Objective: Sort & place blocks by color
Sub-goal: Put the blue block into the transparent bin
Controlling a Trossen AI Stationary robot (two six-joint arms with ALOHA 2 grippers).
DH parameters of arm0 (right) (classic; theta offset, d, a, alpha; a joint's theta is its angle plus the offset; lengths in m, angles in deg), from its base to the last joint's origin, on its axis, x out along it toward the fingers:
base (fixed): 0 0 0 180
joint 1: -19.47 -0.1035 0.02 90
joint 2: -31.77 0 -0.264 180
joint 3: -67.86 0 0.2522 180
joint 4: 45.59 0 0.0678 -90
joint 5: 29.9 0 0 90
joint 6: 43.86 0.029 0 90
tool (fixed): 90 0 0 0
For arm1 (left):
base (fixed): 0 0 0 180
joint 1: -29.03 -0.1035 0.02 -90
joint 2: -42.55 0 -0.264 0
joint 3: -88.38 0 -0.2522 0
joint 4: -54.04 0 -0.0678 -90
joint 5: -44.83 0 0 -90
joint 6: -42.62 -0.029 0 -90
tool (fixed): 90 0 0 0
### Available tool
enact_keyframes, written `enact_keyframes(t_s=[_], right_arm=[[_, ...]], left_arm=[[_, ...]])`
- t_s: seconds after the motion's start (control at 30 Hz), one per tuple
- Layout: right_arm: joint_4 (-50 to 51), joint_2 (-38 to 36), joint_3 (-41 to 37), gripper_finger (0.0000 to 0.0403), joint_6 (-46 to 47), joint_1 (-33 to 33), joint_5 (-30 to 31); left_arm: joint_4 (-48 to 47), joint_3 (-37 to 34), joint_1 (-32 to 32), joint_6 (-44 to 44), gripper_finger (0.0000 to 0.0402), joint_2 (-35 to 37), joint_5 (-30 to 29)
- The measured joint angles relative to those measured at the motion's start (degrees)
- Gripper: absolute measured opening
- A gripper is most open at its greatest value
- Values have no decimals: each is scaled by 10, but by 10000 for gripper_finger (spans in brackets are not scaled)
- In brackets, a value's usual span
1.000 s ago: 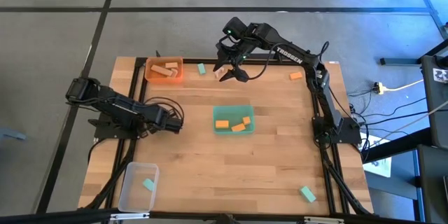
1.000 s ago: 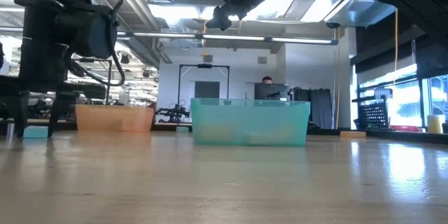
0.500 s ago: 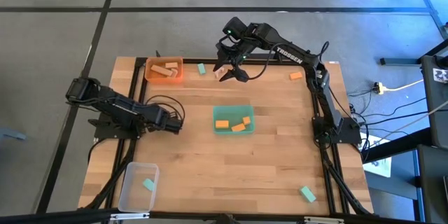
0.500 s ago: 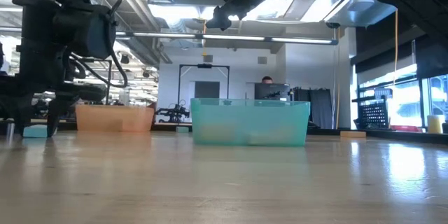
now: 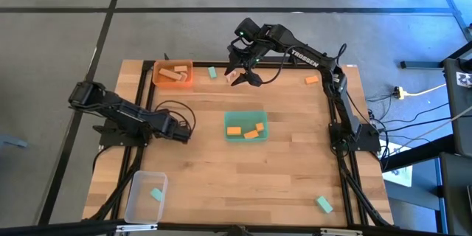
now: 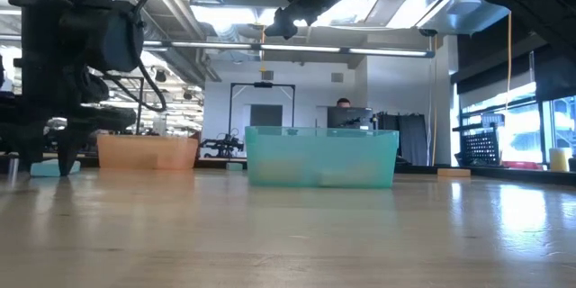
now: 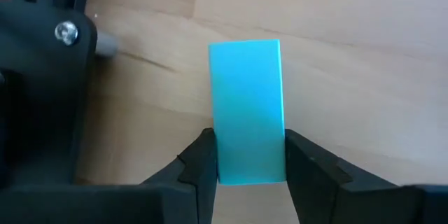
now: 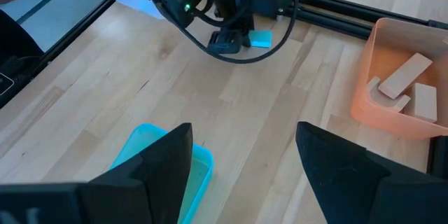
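Observation:
A mint-green block [image 7: 246, 105] lies flat on the wooden table at mid left, with my left gripper [image 7: 248, 147] shut on it from above. The right wrist view shows the same block [image 8: 260, 39] under that gripper. In the high view the gripper [image 5: 183, 128] hides it. My right gripper [image 5: 242, 76] hangs open high over the far middle of the table, and nothing sits between its fingers [image 8: 168, 161]. Loose blocks lie about: a mint one [image 5: 212, 72], an orange one [image 5: 312, 80] and another mint one [image 5: 324, 204]. My left gripper pinches the mint-green block's two long sides [image 7: 224, 157] between its two fingers [image 7: 199, 161], at the end of the block nearer the wrist. The fingers point steeply down and lie across the block. The block lies flat with its underside on the table [image 7: 350, 77].
An orange tray [image 5: 157, 81] at the far left holds pale wood blocks. A green tray [image 5: 245, 113] in the middle holds orange blocks. A clear tray [image 5: 136, 205] at the near left holds a mint block. A black frame [image 5: 144, 96] runs along the table's sides.
My left gripper has stayed in place and rolled about its own axis over the mint-green block; in the low view its fingers now stand differently around the block. My right arm has kept still.

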Motion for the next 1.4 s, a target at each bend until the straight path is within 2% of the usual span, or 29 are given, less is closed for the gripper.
enact_keyframes(t_s=[0.2,0.47,0.77,0.97,1.17,1.27,1.4], right_arm=[[0,0,0,255,0,0,0],[0,0,0,255,0,0,0],[-1,0,0,255,0,0,0],[-7,0,0,255,0,0,0],[-5,0,0,255,0,0,-19],[-5,0,0,255,-1,0,-65],[-1,0,0,255,-2,0,-131]], left_arm=[[-6,14,0,-88,127,41,4],[-9,36,5,-269,125,115,21],[-25,83,51,-479,124,193,106],[-34,117,107,-606,124,225,229],[-57,141,183,-602,124,230,346],[-57,141,234,-561,124,226,386],[-44,141,316,-491,124,216,406]])
